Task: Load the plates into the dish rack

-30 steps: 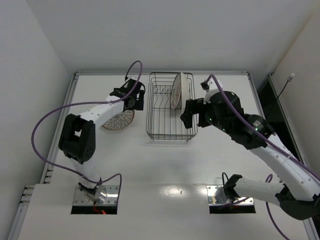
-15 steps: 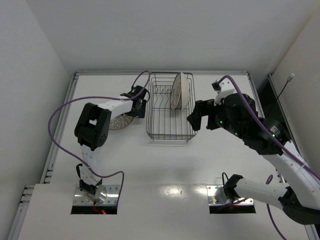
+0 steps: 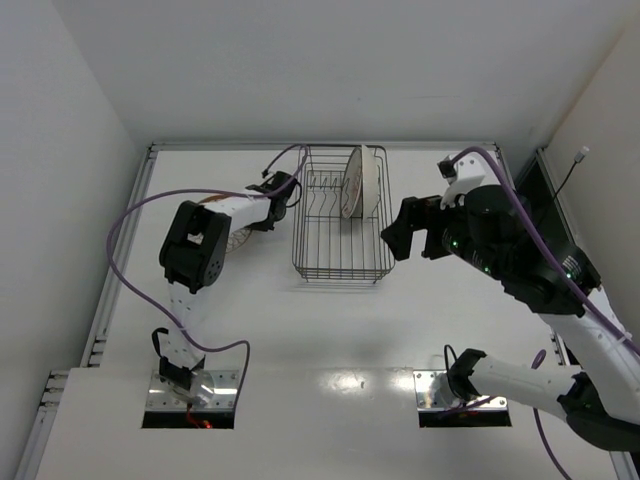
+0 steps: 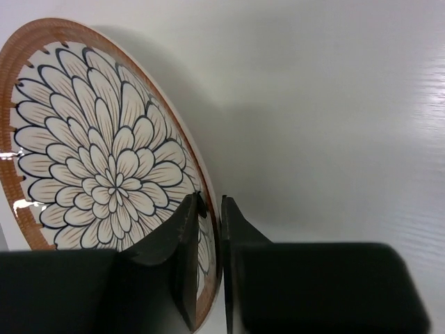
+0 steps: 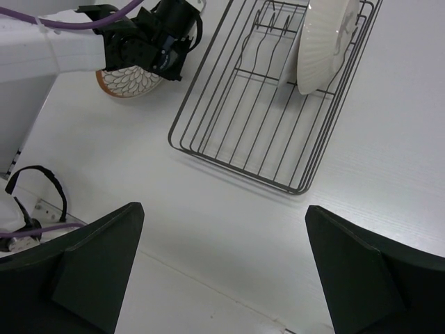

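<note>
Bright, even overhead light washed the white surface (image 3: 330,330), with a soft glare patch near its front edge and only faint shadows. In the left wrist view the dark jaws were blurred, and a small glint marked the plate (image 4: 104,174).

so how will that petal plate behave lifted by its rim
Probably stiff: the petal plate shows no bend though the left gripper pinches only its rim. Its glossy glaze hints it could slip or pivot in that narrow grip. Looks ceramic, so likely breakable.
</note>
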Robot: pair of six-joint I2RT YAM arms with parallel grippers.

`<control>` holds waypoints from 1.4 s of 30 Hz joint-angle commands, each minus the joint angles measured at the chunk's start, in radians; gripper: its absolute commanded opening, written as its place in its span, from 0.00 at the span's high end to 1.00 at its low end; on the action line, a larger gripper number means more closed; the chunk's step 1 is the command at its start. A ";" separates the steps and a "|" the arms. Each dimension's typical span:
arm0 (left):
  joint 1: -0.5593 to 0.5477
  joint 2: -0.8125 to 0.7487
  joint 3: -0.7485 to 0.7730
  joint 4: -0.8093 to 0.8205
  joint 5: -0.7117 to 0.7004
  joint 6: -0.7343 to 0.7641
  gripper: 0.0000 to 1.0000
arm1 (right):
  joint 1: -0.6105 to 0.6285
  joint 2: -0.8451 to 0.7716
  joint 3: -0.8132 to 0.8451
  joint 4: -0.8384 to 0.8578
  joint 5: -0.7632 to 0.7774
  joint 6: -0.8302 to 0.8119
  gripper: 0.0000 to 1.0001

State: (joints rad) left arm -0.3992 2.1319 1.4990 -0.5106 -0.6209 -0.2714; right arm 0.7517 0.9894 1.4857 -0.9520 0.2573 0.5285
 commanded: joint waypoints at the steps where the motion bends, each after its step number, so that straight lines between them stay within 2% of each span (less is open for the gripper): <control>1: 0.016 0.039 -0.006 -0.029 0.156 -0.080 1.00 | 0.006 -0.012 0.035 -0.025 0.007 0.022 0.00; 4: 0.016 -0.013 0.004 -0.038 0.122 -0.089 1.00 | 0.006 -0.032 0.024 -0.047 0.007 0.031 0.00; 12: 0.016 -0.358 0.013 -0.039 0.113 -0.107 1.00 | 0.006 -0.095 -0.042 -0.093 0.016 0.051 0.00; 18: -0.004 -0.449 0.136 -0.091 0.078 -0.127 1.00 | 0.006 -0.129 -0.085 -0.093 0.016 0.061 0.00; 20: -0.027 -0.484 0.226 -0.101 0.078 -0.127 1.00 | 0.006 -0.129 -0.094 -0.102 0.016 0.061 0.00; 23: -0.036 -0.574 0.274 -0.036 0.168 -0.138 1.00 | 0.006 -0.138 -0.104 -0.111 0.016 0.061 0.00; 24: -0.036 -0.604 0.274 -0.002 0.205 -0.138 1.00 | 0.006 -0.147 -0.104 -0.111 0.016 0.061 0.00; 27: 0.002 -0.717 0.169 0.202 0.438 -0.198 1.00 | 0.006 -0.158 -0.134 -0.120 0.025 0.070 0.00; 28: 0.011 -0.737 0.140 0.321 0.548 -0.221 1.00 | 0.006 -0.158 -0.134 -0.120 0.025 0.070 0.00; 30: 0.022 -0.765 0.051 0.446 0.633 -0.275 1.00 | 0.006 -0.167 -0.159 -0.120 0.025 0.070 0.00; 31: 0.022 -0.774 0.026 0.563 0.692 -0.328 1.00 | 0.006 -0.167 -0.159 -0.120 0.025 0.070 0.00; 33: 0.022 -0.784 -0.054 0.683 0.743 -0.426 1.00 | 0.006 -0.167 -0.171 -0.120 0.025 0.079 0.00; 34: 0.022 -0.784 -0.112 0.824 0.792 -0.458 1.00 | 0.006 -0.176 -0.171 -0.129 0.025 0.079 0.00; 35: 0.022 -0.784 -0.137 0.889 0.806 -0.489 1.00 | 0.006 -0.176 -0.182 -0.129 0.034 0.079 0.00; 38: 0.022 -0.700 -0.172 1.066 0.863 -0.647 1.00 | 0.006 -0.186 -0.191 -0.152 0.034 0.079 0.00; 42: 0.022 -0.597 -0.227 1.296 0.917 -0.759 1.00 | 0.006 -0.209 -0.191 -0.172 0.043 0.088 0.00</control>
State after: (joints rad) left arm -0.3859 1.5074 1.2774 0.3641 0.2153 -0.8776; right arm 0.7517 0.7986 1.3006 -1.1103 0.2840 0.5980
